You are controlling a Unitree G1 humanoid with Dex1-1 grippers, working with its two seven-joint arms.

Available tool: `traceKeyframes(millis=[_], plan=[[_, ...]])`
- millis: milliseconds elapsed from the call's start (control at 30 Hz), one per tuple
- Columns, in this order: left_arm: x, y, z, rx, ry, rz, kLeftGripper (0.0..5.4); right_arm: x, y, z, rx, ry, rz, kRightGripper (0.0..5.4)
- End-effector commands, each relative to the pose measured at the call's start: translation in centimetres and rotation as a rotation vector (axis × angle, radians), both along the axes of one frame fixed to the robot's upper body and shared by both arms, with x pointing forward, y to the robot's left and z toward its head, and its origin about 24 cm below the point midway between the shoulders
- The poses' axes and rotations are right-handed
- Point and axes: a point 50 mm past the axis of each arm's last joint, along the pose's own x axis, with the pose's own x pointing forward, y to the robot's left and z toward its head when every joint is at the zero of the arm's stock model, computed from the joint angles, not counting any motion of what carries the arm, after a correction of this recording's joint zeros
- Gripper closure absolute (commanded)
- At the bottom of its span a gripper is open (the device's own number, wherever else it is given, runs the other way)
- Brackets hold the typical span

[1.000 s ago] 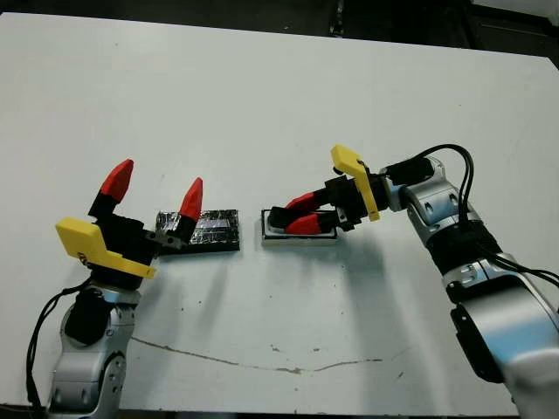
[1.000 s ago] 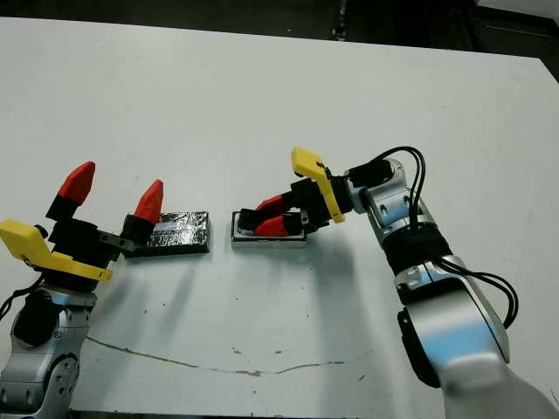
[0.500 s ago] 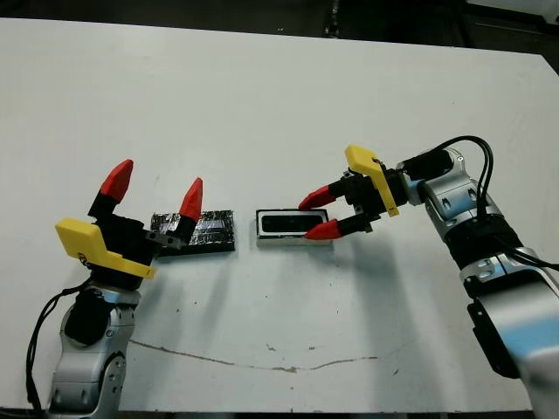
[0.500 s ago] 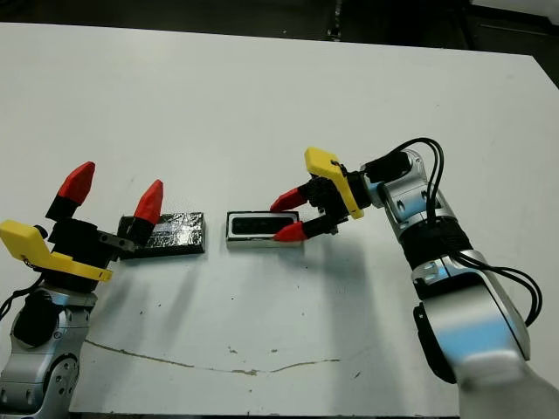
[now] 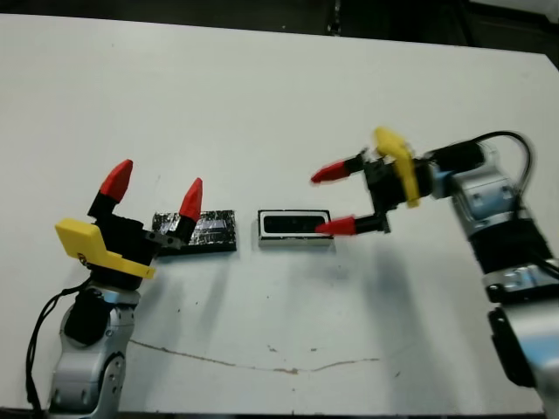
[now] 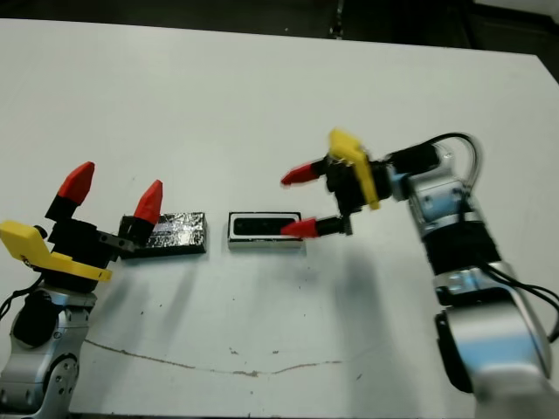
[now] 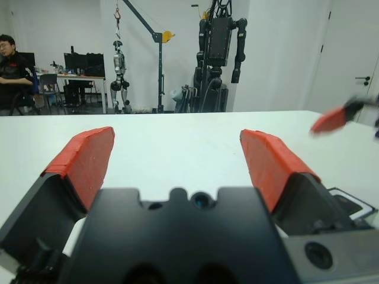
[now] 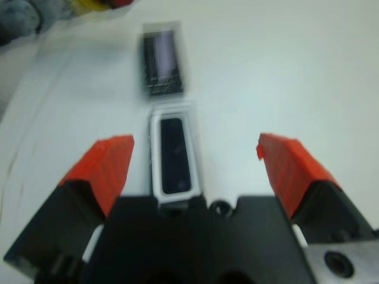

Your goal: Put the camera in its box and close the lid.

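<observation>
While the white bench spreads bare around them, both arms hold clear of the objects. On the right, the right gripper hangs just right of the box, its fingers spread wide and empty. On the left, the left gripper sits at the left end of the lid, fingers apart, holding nothing. That glossy black lid lies flat just left of the box, a small gap between them. Inside the box, the camera lies flat, filling the white tray.
</observation>
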Motion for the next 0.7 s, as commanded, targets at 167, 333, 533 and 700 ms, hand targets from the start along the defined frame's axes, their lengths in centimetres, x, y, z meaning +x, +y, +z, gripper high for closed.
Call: traceKeyframes(millis=[167,333,533,700], plan=[[0.6,2.5,2.8,0.242,0.008,-0.154,0.0,-6.3,-3.8,-2.6,0.235,-0.057,-0.483,0.1],[1.9,3.8,5.0,0.445,0.014,-0.226,0.0,-10.3,-3.8,-5.1,0.233,-0.046,-0.728,0.73],[3.0,4.2,7.4,0.689,0.118,-0.363,0.0,-12.4,-3.5,-7.4,0.295,-0.047,-0.884,1.64],[4.3,4.2,7.8,0.764,0.25,-0.571,0.0,-12.5,-3.4,-8.4,0.32,-0.059,-0.929,2.4]])
